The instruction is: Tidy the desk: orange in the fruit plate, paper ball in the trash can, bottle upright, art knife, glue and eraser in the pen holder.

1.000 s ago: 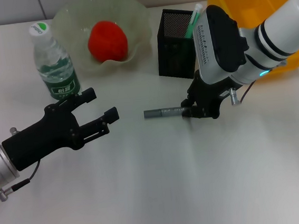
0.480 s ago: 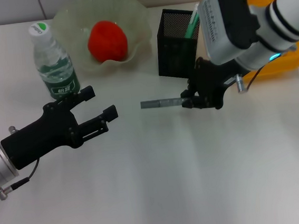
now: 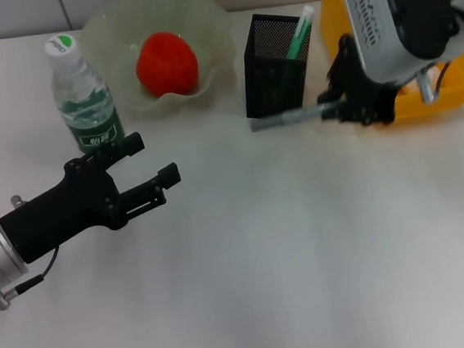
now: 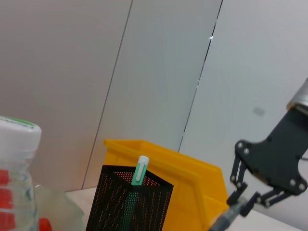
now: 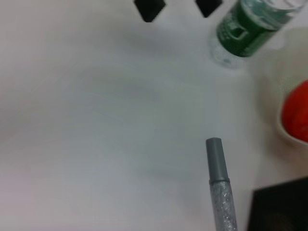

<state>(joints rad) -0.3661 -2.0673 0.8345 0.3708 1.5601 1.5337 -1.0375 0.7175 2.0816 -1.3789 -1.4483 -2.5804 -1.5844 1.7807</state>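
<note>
So the surface (image 3: 306, 257) is mostly bare in front, loads of room to move. The yellow bin (image 3: 446, 96) sits at the back right, bowl (image 3: 210, 36) with the orange (image 3: 167, 62) at the back, bottle (image 3: 85, 98) upright beside it. The pen holder (image 3: 273, 67) has a green pen (image 3: 299, 32) sticking up, so probably a tight drop. The right end effector (image 3: 342, 107) is clamped on the grey knife (image 3: 284, 119), held flat in the air just in front of the holder; it'll need tipping upright, I reckon. The left end effector (image 3: 153, 161) hangs spread and empty near the bottle.
</note>
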